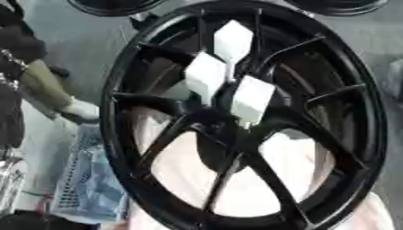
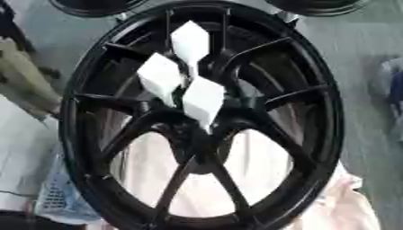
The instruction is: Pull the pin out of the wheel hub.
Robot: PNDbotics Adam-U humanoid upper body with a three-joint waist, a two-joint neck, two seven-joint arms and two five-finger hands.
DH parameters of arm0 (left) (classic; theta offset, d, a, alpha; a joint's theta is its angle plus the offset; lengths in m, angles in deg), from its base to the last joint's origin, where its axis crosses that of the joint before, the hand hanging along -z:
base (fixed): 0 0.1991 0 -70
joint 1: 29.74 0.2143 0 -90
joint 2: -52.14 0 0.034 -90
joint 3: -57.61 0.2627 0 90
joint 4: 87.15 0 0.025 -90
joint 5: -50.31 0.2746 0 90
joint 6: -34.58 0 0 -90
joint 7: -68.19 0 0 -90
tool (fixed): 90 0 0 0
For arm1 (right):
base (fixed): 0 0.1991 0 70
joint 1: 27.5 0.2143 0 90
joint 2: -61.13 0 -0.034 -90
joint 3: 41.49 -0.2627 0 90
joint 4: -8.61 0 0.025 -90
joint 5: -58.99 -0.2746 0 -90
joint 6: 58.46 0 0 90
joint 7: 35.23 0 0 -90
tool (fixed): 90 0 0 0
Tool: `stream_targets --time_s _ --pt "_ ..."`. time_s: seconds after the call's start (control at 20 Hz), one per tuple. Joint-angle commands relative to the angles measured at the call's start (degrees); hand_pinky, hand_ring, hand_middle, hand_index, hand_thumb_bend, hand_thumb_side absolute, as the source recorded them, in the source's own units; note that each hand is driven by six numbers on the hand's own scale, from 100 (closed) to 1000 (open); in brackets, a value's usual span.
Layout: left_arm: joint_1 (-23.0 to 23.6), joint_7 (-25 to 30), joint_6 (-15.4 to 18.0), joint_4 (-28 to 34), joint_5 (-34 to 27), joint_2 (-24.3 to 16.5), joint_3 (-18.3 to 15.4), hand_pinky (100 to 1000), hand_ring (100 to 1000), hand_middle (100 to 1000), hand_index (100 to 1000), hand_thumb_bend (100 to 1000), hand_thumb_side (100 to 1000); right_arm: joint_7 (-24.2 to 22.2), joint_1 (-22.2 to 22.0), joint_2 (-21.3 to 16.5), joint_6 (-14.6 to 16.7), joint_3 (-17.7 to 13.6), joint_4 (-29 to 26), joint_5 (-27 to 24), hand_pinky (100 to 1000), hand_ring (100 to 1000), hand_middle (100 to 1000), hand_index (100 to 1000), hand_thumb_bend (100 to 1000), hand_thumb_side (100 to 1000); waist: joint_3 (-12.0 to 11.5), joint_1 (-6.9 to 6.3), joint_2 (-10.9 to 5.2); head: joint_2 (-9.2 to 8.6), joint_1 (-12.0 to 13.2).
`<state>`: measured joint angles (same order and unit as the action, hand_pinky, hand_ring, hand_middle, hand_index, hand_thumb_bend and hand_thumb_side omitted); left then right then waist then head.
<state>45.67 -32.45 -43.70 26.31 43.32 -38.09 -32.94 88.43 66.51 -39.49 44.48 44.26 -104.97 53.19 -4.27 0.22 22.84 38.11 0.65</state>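
At the far left a person's trouser leg in an olive tone reaches in from the edge, ending in a pale shoe; it does not touch the wheel. Below it a light blue basket (image 1: 87, 188) with a gridded wall sits by the wheel's lower left rim.

The black wheel (image 2: 72, 134) fills most of both views, tilted so its face turns toward the camera, with thin spokes running from the rim to the hub (image 2: 193, 130) near the middle. A pale pinkish cloth (image 2: 236, 175) shows through the lower openings between the spokes.

Three white pins (image 1: 206, 75) with flat, diamond-shaped heads stand out of the hub area, clustered just above centre: one highest, one lower left, one lower right, their narrow ends pointing down into the hub. They are near each other, not clearly touching.

Parts of two more dark wheels (image 1: 114, 5) show along the top edge.

No writing or brand can be read. Neither robot hand shows in either view, so their state cannot be told.
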Motion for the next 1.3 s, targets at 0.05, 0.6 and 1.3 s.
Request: stream_targets --time_s 0.05,0.6,1.3 --pt "-0.27 -0.01 0.79 1.13 0.7 -3.19 -0.06 784 723 615 755 100 706 0.08 0.22 -0.91 0.04 -0.56 -1.02 0.33 636 805 741 710 100 400 0.13 -0.18 -0.85 -0.05 0.13" --pt "-5.98 0.22 3.55 1.13 3.12 -17.93 1.09 767 721 614 757 100 665 0.46 -0.8 -1.2 0.08 -0.84 -1.02 1.37 636 804 740 709 100 394 0.5 -1.24 -1.04 1.04 -0.16" --pt "-16.9 20.18 -0.54 1.13 8.65 -38.93 6.85 776 739 640 787 100 614 0.66 -2.59 -1.22 -0.08 -0.68 -1.02 1.99 636 805 740 708 100 394 1.11 -1.16 -2.0 1.41 -0.89"
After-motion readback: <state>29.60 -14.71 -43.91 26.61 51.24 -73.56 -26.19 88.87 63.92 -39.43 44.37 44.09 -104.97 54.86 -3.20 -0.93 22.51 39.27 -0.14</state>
